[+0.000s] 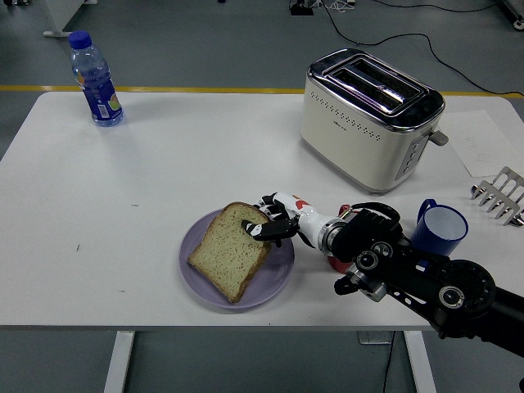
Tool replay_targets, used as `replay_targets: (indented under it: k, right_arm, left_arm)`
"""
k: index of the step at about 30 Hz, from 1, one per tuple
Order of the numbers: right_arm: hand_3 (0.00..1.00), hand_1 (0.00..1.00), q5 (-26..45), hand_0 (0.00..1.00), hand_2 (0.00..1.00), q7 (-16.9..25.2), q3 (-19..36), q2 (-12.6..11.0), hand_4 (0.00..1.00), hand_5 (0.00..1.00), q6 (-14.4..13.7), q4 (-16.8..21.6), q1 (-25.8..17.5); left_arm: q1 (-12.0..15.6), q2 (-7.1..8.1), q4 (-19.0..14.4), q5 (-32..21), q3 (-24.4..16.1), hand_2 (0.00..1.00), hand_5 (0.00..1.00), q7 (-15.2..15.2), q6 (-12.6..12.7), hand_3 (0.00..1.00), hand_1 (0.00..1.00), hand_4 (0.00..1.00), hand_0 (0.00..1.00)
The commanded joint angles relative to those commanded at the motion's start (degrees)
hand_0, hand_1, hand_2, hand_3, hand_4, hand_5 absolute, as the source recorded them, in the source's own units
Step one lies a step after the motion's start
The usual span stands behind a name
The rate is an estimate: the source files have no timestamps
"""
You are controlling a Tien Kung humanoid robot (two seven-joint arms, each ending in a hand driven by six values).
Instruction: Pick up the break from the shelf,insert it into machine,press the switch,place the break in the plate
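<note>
Head view looks down on a white table (164, 164) standing on a grey floor (213, 41), with a yellow line (164, 88) running along the floor just past the table's far edge and black cables (393, 37) trailing over the floor at the far right.

At the far left corner of the table a blue-capped water bottle (96, 79) stands upright. Near the table's front edge, about the middle, lies a translucent purple plate (196, 274). The bread slice (228, 250) rests on it, lying almost flat; its long axis runs diagonally, with the rounded crust end pointing far and right and a squared corner pointing near, toward the plate's front rim. The rounded far-right end is slightly raised where the right hand (274, 221) pinches it.

That hand reaches in from the lower right on a black arm (417, 278), its black and white fingers (264, 230) closed on the slice's upper right edge, one fingertip pressing on the top face. The left hand is out of sight.

Just behind the wrist something red (337, 262) stands on the table, mostly hidden. Farther back on the right sits a cream and chrome toaster (368, 119), both slots empty. Right of the arm stands a blue cup (440, 228), and at the right edge a metal rack (501, 195) beside a sheet of paper (483, 143).
</note>
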Motion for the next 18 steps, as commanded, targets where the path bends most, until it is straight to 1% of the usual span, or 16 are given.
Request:
replay_targets:
  k: [1, 3, 5, 6, 11, 12, 15, 16, 17, 18]
  right_arm:
    - [0.484, 0.315, -1.8, 0.285, 0.390, 0.7, 0.0, -0.2, 0.423, 0.002, 0.7, 0.0, 0.1]
    - [0.484, 0.315, -3.0, 0.285, 0.390, 0.9, 0.0, -0.2, 0.423, 0.002, 1.0, 0.0, 0.1]
    - [0.484, 0.315, -5.5, 0.285, 0.390, 1.7, 0.2, -0.4, 0.423, 0.002, 2.2, -0.2, 0.2]
    - [0.538, 0.505, -7.1, 0.470, 0.531, 2.1, 0.3, -0.4, 0.525, 0.165, 3.0, -0.4, 0.2]
    - [0.538, 0.505, -15.8, 0.470, 0.531, 4.0, 0.8, -0.4, 0.525, 0.165, 6.4, -1.3, 0.4]
    - [0.612, 0.613, -18.0, 0.596, 0.620, 4.3, 0.9, -0.3, 0.603, 0.282, 7.2, -1.5, 0.5]
    - [0.612, 0.613, -23.7, 0.596, 0.620, 4.8, 1.2, -0.2, 0.603, 0.282, 8.4, -1.9, 0.6]
    - [0.612, 0.613, -25.8, 0.596, 0.620, 5.0, 1.4, -0.1, 0.603, 0.282, 9.3, -2.1, 0.6]
    - [0.612, 0.613, -26.8, 0.596, 0.620, 5.0, 1.4, -0.1, 0.603, 0.282, 9.5, -2.1, 0.6]
    - [0.707, 0.693, -27.1, 0.689, 0.701, 5.0, 1.4, -0.1, 0.655, 0.401, 9.6, -2.1, 0.6]
  left_arm:
    - [0.0, -0.01, 0.0, 0.0, 0.0, 0.677, 0.862, 0.0, 0.0, 0.553, 0.690, 0.274, 0.675]
    - [0.0, -0.02, 0.0, 0.0, 0.0, 0.677, 0.862, 0.0, 0.0, 0.553, 0.690, 0.274, 0.675]
    - [0.0, 0.00, 0.0, -0.3, 0.2, 0.677, 0.862, 0.0, 0.0, 0.553, 0.690, 0.274, 0.675]
    - [0.0, 0.01, 0.0, -0.3, 0.2, 0.677, 0.856, 0.0, 0.0, 0.553, 0.691, 0.273, 0.675]
    - [-0.1, 0.02, 0.0, -0.4, 0.2, 0.677, 0.856, 0.0, 0.0, 0.553, 0.691, 0.273, 0.675]
    - [-0.1, 0.02, 0.0, -0.4, 0.2, 0.677, 0.862, 0.0, 0.0, 0.553, 0.691, 0.275, 0.676]
    - [-0.1, 0.02, 0.0, -0.5, 0.3, 0.677, 0.862, 0.0, 0.0, 0.553, 0.691, 0.275, 0.676]
    - [-0.1, 0.02, 0.0, -0.6, 0.4, 0.677, 0.862, 0.0, 0.0, 0.553, 0.691, 0.275, 0.676]
    - [-0.1, 0.02, 0.0, -0.7, 0.4, 0.677, 0.862, 0.0, 0.0, 0.553, 0.691, 0.275, 0.676]
    - [-0.1, 0.02, 0.0, -0.7, 0.4, 0.678, 0.862, 0.0, 0.0, 0.553, 0.691, 0.275, 0.675]
